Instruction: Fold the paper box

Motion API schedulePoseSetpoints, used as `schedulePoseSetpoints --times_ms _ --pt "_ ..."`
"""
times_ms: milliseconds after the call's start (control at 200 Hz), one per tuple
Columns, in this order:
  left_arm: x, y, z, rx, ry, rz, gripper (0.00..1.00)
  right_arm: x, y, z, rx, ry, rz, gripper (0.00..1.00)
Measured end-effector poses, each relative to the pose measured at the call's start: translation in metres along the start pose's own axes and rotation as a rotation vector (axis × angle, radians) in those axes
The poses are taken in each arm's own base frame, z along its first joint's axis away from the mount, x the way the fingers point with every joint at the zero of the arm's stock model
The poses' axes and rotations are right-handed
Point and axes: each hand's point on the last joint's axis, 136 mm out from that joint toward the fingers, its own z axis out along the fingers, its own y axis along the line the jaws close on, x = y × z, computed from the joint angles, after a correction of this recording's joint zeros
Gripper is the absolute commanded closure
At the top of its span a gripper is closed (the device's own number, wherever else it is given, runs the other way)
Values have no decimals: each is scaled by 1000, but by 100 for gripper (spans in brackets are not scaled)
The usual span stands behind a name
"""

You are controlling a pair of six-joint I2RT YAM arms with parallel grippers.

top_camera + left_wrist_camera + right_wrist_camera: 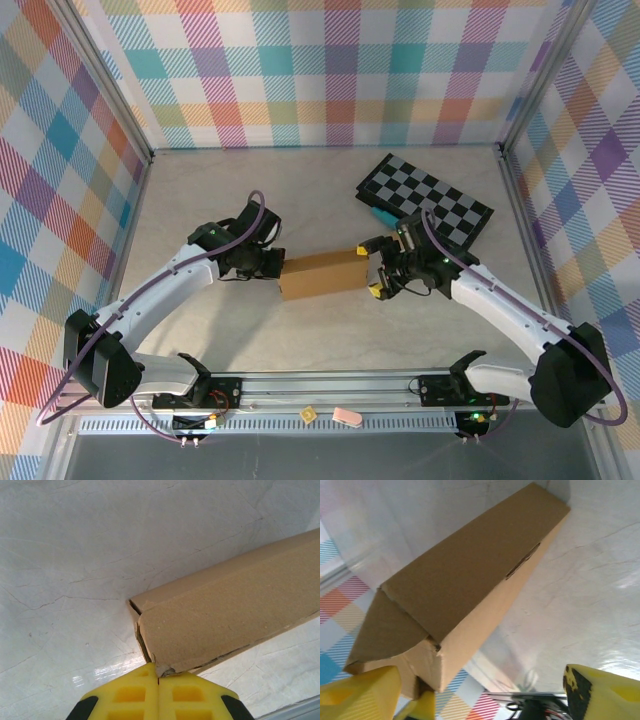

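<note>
The paper box (322, 274) is held up above the surface, folded into a long block. Its long axis runs left to right between the 2 sets of jaws, with the right end angled slightly farther from the arm bases. The left gripper (272, 265) has its jaws pressed fully together, tips pinching the lower corner of the box's left end. The right gripper (376, 272) has its jaws spread wide at the box's right end, 1 finger just beside the end flap, holding nothing. Both arms bow outward, wrists turned inward toward each other along the box.
</note>
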Motion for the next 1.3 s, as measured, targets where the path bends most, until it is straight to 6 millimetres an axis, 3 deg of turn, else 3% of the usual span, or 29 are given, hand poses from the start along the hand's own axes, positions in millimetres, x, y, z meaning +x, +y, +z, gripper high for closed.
schedulePoseSetpoints --times_ms 205,385,595,820,950,1130,1215,1300 --pt "0 -1 0 1 1 2 100 1 26 -4 -111 23 5 27" --pt "0 -1 0 1 1 2 100 7 32 -12 -140 39 -35 25" --pt "1 -1 0 1 1 -1 100 4 37 -12 -171 36 -38 31" --pt "2 0 -1 2 0 -2 100 -5 33 3 -137 32 -48 44" --pt "2 0 -2 3 -1 -5 100 -6 32 3 -134 32 -49 46" --pt "3 0 -2 5 0 -12 100 -8 19 3 -126 31 -53 58" --pt "3 0 -2 6 0 -19 95 -8 19 3 -128 29 -61 62" --pt "4 0 -3 5 3 -27 82 -8 19 3 -127 28 -68 63"
